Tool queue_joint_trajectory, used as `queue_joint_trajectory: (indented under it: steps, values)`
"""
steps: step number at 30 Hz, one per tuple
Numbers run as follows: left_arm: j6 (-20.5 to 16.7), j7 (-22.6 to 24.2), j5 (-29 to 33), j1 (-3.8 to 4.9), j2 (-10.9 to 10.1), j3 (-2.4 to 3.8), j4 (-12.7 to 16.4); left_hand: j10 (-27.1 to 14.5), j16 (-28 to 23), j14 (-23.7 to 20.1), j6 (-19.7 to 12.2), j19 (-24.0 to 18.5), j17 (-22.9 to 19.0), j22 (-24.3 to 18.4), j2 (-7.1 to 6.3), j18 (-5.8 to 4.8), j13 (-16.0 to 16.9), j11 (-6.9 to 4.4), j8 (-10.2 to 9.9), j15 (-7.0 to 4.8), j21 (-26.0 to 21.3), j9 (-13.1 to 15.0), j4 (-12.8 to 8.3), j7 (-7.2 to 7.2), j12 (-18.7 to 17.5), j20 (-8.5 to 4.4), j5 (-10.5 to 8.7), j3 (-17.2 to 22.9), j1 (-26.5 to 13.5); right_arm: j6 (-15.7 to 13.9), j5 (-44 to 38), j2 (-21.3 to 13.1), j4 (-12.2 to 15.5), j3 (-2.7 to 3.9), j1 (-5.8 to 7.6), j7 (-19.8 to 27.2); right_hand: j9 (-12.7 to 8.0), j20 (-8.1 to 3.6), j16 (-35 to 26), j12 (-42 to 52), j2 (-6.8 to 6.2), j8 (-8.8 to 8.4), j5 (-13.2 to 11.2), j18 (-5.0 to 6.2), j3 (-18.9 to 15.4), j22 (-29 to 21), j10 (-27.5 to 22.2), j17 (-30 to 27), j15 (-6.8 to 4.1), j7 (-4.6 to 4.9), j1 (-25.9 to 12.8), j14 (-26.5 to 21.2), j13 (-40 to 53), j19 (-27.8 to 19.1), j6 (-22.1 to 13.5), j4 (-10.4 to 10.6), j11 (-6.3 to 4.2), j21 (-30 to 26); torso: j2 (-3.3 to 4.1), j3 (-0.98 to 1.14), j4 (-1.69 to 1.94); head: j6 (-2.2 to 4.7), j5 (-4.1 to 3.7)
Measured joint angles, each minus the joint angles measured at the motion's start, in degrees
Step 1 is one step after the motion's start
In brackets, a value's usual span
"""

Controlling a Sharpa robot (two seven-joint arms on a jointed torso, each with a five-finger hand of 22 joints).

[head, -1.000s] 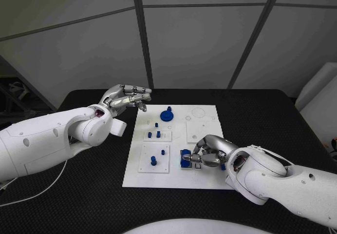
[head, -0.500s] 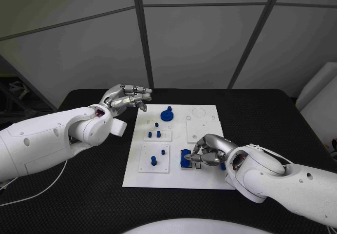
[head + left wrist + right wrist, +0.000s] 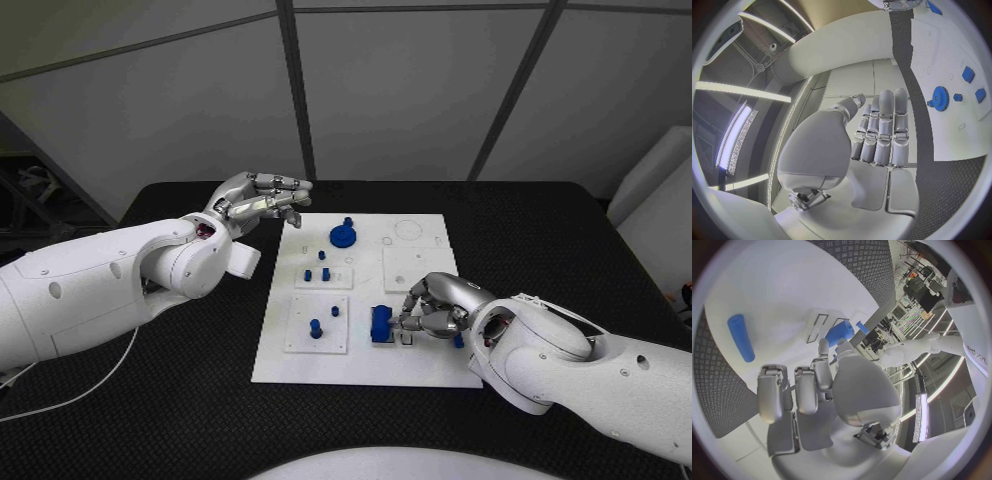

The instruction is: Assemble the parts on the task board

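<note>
Moved a little to the right: right hand (image 3: 440, 308), now off the blue block (image 3: 381, 324), with only fingertips at its side.

Head view: left hand (image 3: 257, 203) up above the table (image 3: 173, 400), just off the board's far left corner, fingers curled in, holding nothing. Blue gear (image 3: 343, 237) near the far edge of the board. Small blue pegs (image 3: 326, 274) standing on a little white plate in the middle, more on another plate nearer the left edge. Block close to the near edge, right of middle. Another small blue piece (image 3: 459, 341) half hidden under the right hand.

Left wrist view: left hand (image 3: 879, 135) with fingers side by side and bent in, nothing in them. Gear (image 3: 940, 96) and pegs (image 3: 968, 74) lying on the board (image 3: 948, 130) past the fingers.

Right wrist view: right hand (image 3: 817, 385) with fingers bent, tips next to the block (image 3: 839, 333). Can't tell if gripping it. Blue bar (image 3: 741, 337) lying flat near the board's (image 3: 786, 285) edge.
</note>
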Motion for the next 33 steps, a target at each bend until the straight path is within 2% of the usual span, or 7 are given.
queue_joint_trajectory:
  steps: [4, 10, 13, 17, 27, 33]
  values:
    - [0.0, 0.0, 0.0, 0.0, 0.0, 0.0, -0.03, 0.0, 0.0, 0.0, 0.0, 0.0, 0.0, -0.05, 0.0, 0.0, 0.0, 0.0, 0.0, 0.0, 0.0, 0.0, 0.0, 0.0, 0.0, 0.0, 0.0, 0.0, 0.0, -0.04, -0.46, -0.37, 0.22, -0.08, -0.14, -0.03, 0.0, 0.0, 0.0, 0.0, -0.33, 0.0, -0.02, -0.01, 0.34, 0.0, 0.0, 0.0, -0.2, -0.18, 1.3, 0.21, 0.15, 0.0, 0.18, -0.64, -0.01, 0.0, -0.02, 0.03, 0.0, 0.01, 0.01]
    - [0.0, -0.01, 0.0, 0.0, 0.01, 0.0, -0.09, 0.0, 0.0, 0.0, 0.0, 0.0, 0.0, -0.05, 0.0, 0.0, -0.01, 0.0, 0.0, 0.0, 0.0, 0.0, 0.0, 0.0, 0.0, 0.0, 0.0, 0.0, 0.0, -0.51, -0.98, -0.66, 0.44, -0.08, -0.14, 0.14, 0.0, 0.0, 0.0, 0.26, -0.13, 0.0, -0.02, 0.0, 0.57, 0.0, 0.01, 0.0, -0.2, -0.18, 1.78, 0.21, 0.35, 0.0, 0.18, -0.87, -0.01, 0.0, -0.02, 0.02, -0.01, 0.07, 0.01]
    - [0.0, -0.01, 0.0, 0.0, 0.04, 0.0, -0.11, 0.0, 0.0, 0.0, 0.0, 0.0, 0.0, -0.05, 0.0, 0.0, -0.01, 0.0, 0.0, 0.0, 0.0, 0.0, 0.0, 0.0, 0.0, 0.0, 0.0, 0.0, 0.0, -1.14, -0.99, -0.73, 0.74, -0.08, -0.14, 0.81, -0.07, 0.0, 0.0, 0.3, -0.11, 0.0, -0.02, -0.93, -0.2, 0.0, 0.22, 0.0, -0.2, 0.02, 1.7, 0.21, 0.35, 0.0, 0.38, -0.1, 0.2, 0.0, -0.02, 0.02, -0.01, 0.09, 0.01]
    - [0.0, -0.01, 0.0, -0.01, 0.05, 0.0, -0.14, 0.0, 0.0, 0.0, 0.0, 0.0, 0.01, -0.04, 0.0, 0.0, -0.01, 0.0, 0.0, 0.0, 0.0, 0.0, 0.0, 0.0, 0.0, 0.0, 0.0, 0.0, 0.0, -2.32, -0.77, -0.9, 1.33, -0.08, -0.14, 2.4, -0.08, 0.0, 0.0, 0.46, -0.16, 0.0, -0.02, -0.93, -1.09, 0.0, 0.21, 0.0, -0.22, 0.02, -0.74, 0.23, 0.24, 0.0, 0.38, 1.45, 0.2, 0.0, -0.02, 0.01, -0.01, 0.16, 0.01]
    - [0.01, -0.02, 0.0, -0.07, 0.1, 0.0, -0.21, 0.01, 0.0, 0.0, 0.0, 0.0, 0.01, -0.04, -0.01, 0.0, -0.02, 0.01, 0.0, 0.0, 0.0, 0.0, 0.0, 0.0, 0.0, 0.0, 0.0, 0.0, 0.0, -4.31, 0.25, -1.16, 2.05, -0.07, -0.14, 6.05, -0.08, 0.0, 0.21, 0.55, -0.52, 0.0, -0.06, -0.92, -1.1, 0.0, 0.63, 0.01, -0.31, -0.1, -1.21, 0.31, 0.45, 0.0, 0.5, 1.46, 0.19, 0.21, -0.02, -0.01, -0.03, 0.1, -0.01]
    - [0.02, -0.02, 0.0, -0.09, 0.18, 0.0, -0.22, 0.01, 0.0, 0.0, 0.0, 0.0, 0.01, -0.03, -0.01, 0.0, -0.02, 0.01, 0.0, 0.0, 0.0, 0.0, 0.0, 0.0, 0.0, 0.0, 0.0, 0.0, 0.01, -3.88, 0.64, 0.11, 1.46, -0.07, -0.14, 6.89, -0.02, 0.0, 0.21, 0.89, -1.23, -0.01, -2.14, -0.92, -1.1, 0.0, 0.82, 0.04, -0.31, -0.18, -0.5, 0.31, 0.42, 0.0, 0.58, 1.45, -0.01, 0.21, -0.02, -0.03, 0.04, 0.09, -0.07]
